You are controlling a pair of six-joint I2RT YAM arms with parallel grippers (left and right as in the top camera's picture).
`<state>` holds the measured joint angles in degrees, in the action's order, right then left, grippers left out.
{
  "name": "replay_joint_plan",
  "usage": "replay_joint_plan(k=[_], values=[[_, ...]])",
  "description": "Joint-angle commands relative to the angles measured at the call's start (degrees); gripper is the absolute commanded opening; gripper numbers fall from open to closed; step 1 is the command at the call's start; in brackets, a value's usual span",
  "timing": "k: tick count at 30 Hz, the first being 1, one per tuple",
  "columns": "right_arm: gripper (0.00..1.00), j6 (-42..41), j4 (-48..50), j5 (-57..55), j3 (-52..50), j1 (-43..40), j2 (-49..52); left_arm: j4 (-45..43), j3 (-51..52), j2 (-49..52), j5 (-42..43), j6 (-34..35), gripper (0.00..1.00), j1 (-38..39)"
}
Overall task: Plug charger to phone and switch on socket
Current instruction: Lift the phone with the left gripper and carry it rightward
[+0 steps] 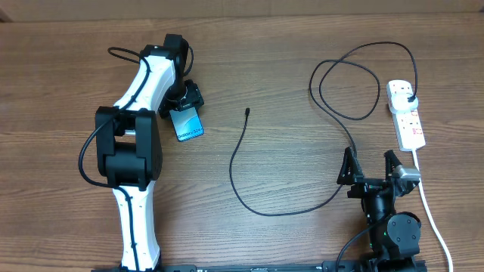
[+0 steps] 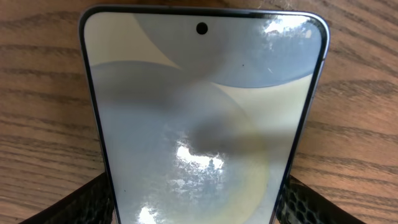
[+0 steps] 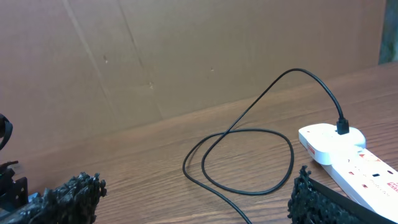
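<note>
The phone (image 1: 187, 123) lies face up on the wooden table at the left, its light blue screen filling the left wrist view (image 2: 205, 124). My left gripper (image 1: 184, 113) (image 2: 196, 211) is shut on the phone's long edges, a black finger pressed to each side. The charger cable (image 1: 242, 196) runs loose across the middle of the table, and its small connector tip (image 1: 248, 112) lies free to the right of the phone. Its black plug (image 1: 409, 98) (image 3: 342, 129) sits in the white socket strip (image 1: 406, 117) (image 3: 348, 155) at the far right. My right gripper (image 1: 370, 165) (image 3: 189, 202) stands open near the front, empty.
The cable makes a large loop (image 1: 348, 83) (image 3: 249, 155) left of the strip. The strip's thick white cord (image 1: 427, 204) runs toward the front edge beside the right arm. A brown cardboard wall (image 3: 155, 56) stands behind the table.
</note>
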<state>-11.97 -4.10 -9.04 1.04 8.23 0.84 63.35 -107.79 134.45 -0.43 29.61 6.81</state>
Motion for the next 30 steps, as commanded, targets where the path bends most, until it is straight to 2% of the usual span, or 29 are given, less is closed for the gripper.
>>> replay_joint_plan(k=[1, 15, 20, 30], values=[[1.0, 0.2, 0.3, -0.5, -0.6, -0.3, -0.7, 2.1, 0.0, 5.1, 0.5, -0.7, 0.72, -0.5], [1.0, 0.2, 0.3, -0.5, -0.6, -0.3, -0.7, 15.6, -21.3, 5.1, 3.4, -1.4, 0.71, -0.4], [1.0, 0.2, 0.3, -0.5, -0.6, -0.3, -0.7, 20.4, -27.5, 5.1, 3.7, -3.6, 0.71, -0.4], [1.0, 0.2, 0.3, -0.5, -0.6, -0.3, -0.7, 26.8, -36.3, 5.1, 16.6, -10.6, 0.72, -0.4]])
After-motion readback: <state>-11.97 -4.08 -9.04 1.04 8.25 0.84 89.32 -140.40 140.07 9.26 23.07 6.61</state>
